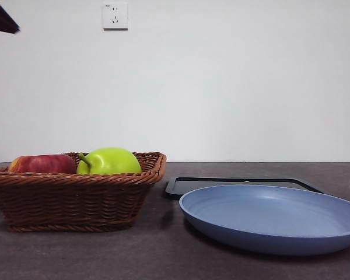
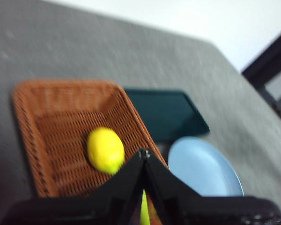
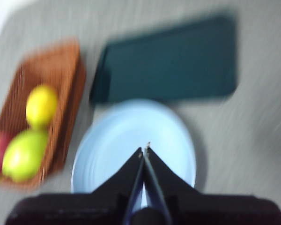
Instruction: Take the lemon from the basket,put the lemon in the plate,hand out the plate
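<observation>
The lemon (image 2: 105,150) is yellow and lies in the brown wicker basket (image 2: 51,136); it also shows in the right wrist view (image 3: 41,106). In the front view the basket (image 1: 76,195) stands at the left and hides the lemon. The blue-grey plate (image 1: 274,216) stands empty at the right. My left gripper (image 2: 144,153) is shut and empty, high above the basket's edge. My right gripper (image 3: 145,149) is shut and empty, high above the plate (image 3: 131,140).
A green apple (image 1: 109,161) and a red apple (image 1: 42,164) lie in the basket. A flat black tray (image 1: 239,184) lies behind the plate. A black arm tip (image 1: 1,18) shows at the top left corner.
</observation>
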You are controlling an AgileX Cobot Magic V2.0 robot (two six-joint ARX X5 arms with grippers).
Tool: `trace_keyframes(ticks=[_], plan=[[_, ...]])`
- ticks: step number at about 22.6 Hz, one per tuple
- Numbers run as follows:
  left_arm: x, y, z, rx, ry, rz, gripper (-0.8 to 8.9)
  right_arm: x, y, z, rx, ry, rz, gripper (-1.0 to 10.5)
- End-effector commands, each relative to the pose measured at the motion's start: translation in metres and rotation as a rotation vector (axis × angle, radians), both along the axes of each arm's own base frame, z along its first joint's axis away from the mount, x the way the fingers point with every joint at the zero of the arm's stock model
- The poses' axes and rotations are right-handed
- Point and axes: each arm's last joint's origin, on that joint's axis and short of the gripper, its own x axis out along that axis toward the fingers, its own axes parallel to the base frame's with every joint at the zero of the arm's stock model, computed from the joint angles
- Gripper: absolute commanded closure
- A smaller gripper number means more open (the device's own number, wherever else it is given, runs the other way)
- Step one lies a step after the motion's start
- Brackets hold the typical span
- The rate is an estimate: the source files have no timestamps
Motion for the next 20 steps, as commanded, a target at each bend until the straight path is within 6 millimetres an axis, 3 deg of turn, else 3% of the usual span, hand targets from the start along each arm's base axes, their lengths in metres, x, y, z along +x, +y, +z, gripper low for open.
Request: trace_keyframes(ticks=[1, 5, 8, 11, 13, 20], plan=[[0.007, -0.009, 0.004, 0.068, 0.019, -0.084, 8.07, 0.009, 0.002, -0.008, -0.007, 0.066, 0.071, 9.4], [0.015, -0.023, 0.000, 0.092, 0.081, -0.168, 8.07, 0.019, 0.004, -0.026, -0.020, 0.201, 0.093, 9.0], [0.019, -0.037, -0.005, 0.098, 0.104, -0.233, 7.71, 0.031, 0.006, -0.044, -0.044, 0.306, 0.085, 7.6], [0.020, -0.043, -0.008, 0.133, 0.116, -0.209, 5.34, 0.040, 0.008, -0.058, -0.130, 0.373, 0.054, 6.7], [0.020, -0.046, -0.008, 0.166, 0.114, -0.182, 4.42, 0.047, 0.010, -0.067, -0.136, 0.396, 0.063, 6.7], [0.018, -0.051, -0.008, 0.156, 0.124, -0.192, 4.33, 0.068, 0.025, -0.094, -0.128, 0.435, 0.095, 7.1]])
